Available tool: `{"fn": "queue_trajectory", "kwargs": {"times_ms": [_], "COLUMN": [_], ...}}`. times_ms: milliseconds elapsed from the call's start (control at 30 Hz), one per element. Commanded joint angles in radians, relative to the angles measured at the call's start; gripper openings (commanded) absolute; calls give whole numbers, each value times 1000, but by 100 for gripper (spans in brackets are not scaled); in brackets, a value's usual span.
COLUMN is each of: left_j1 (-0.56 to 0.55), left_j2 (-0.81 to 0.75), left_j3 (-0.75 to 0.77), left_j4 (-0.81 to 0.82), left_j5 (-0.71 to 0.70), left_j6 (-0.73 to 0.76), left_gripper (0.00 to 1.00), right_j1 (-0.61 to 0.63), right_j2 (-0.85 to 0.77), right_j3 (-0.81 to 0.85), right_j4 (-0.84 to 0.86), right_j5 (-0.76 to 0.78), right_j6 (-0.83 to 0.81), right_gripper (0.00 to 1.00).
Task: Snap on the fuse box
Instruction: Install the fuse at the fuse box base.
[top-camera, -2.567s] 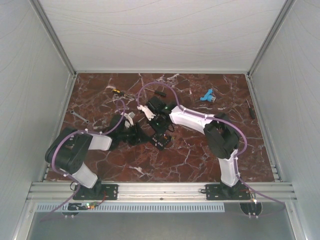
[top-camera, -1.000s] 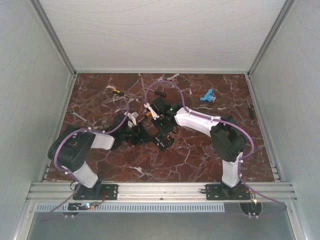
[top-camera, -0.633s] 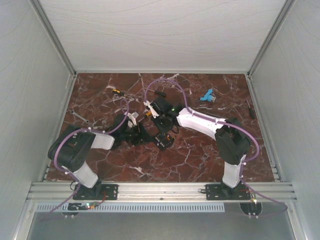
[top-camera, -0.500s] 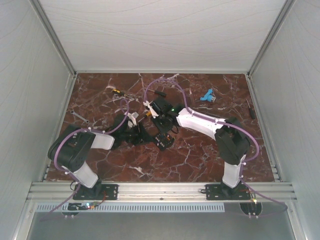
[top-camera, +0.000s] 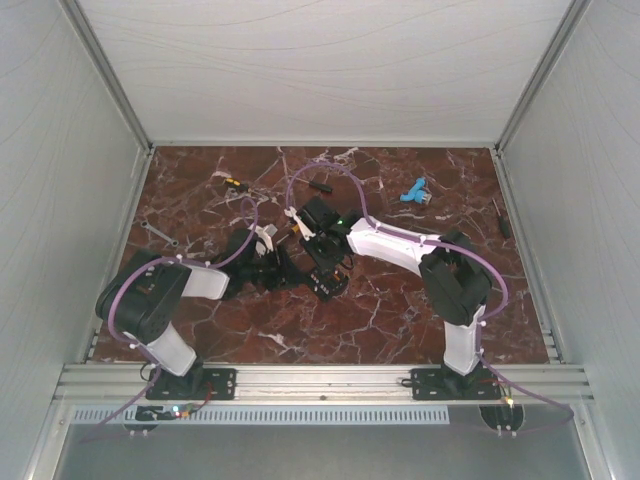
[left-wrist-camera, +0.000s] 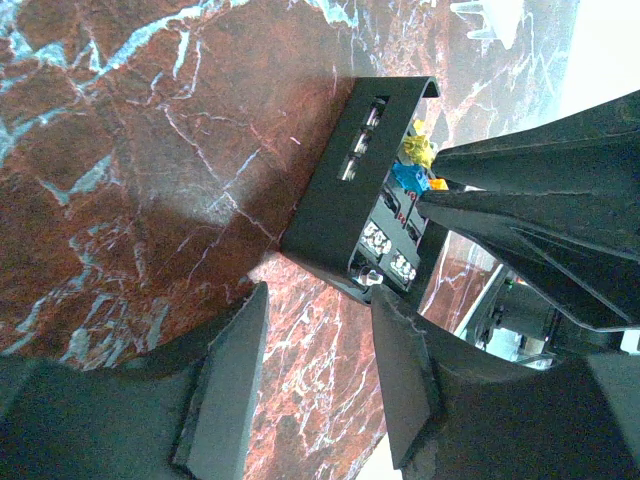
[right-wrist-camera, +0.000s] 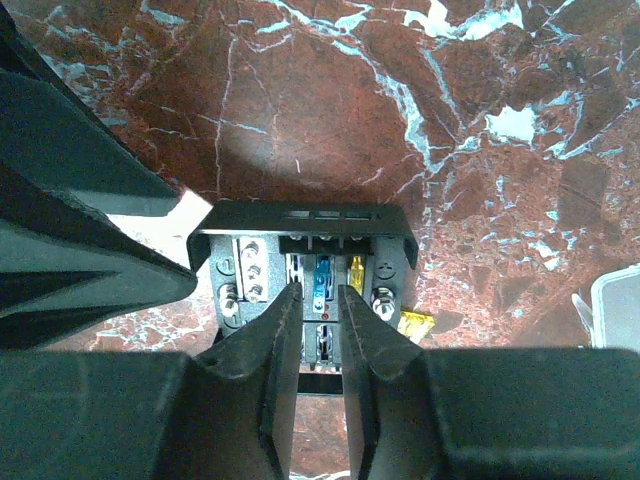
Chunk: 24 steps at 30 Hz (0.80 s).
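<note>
The fuse box (top-camera: 325, 280) is a small black square box on the marble, with blue and yellow fuses showing inside. In the right wrist view the fuse box (right-wrist-camera: 305, 222) lies right under my right gripper (right-wrist-camera: 320, 330). Its jaws stand a narrow gap apart over the blue fuse with nothing between them. In the left wrist view the fuse box (left-wrist-camera: 355, 205) sits just past my left gripper (left-wrist-camera: 315, 370), which is open, empty and low over the table. From above, the left gripper (top-camera: 290, 272) is to the left of the box and the right gripper (top-camera: 322, 252) is over its far side.
A loose yellow fuse (right-wrist-camera: 420, 322) lies on the marble beside the box. A pale plastic piece (right-wrist-camera: 615, 310) shows at the right edge of the right wrist view. Screwdrivers (top-camera: 232, 183), a wrench (top-camera: 158, 233) and a blue part (top-camera: 413, 191) lie toward the back of the table.
The right gripper has come down and toward the left over the fuse box, and its elbow has shifted. The left gripper has stayed close to the box. The box has stayed put.
</note>
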Motion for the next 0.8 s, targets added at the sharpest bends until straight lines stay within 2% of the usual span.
{"fn": "queue_trajectory", "kwargs": {"times_ms": [0,367,567,767], "left_j1": [-5,-7,-7,-7], "left_j2": [-6,-10,-10,-10], "left_j3": [27,27,27,26], "left_j4": [39,36,33,31], "left_j5": [3,-1,-2,-5], "left_j6": [-3,-1,0,1], "left_gripper": [46,46,46,46], "right_j1": [9,10,4,-21], "right_j2": [14,29,16,-4], "right_j3": [28,25,16,-5], "right_j4": [22,14,9,7], "right_j5": [0,22,22,-34], "right_j6": [15,21,23,44], "right_gripper": [17,9,0,0]}}
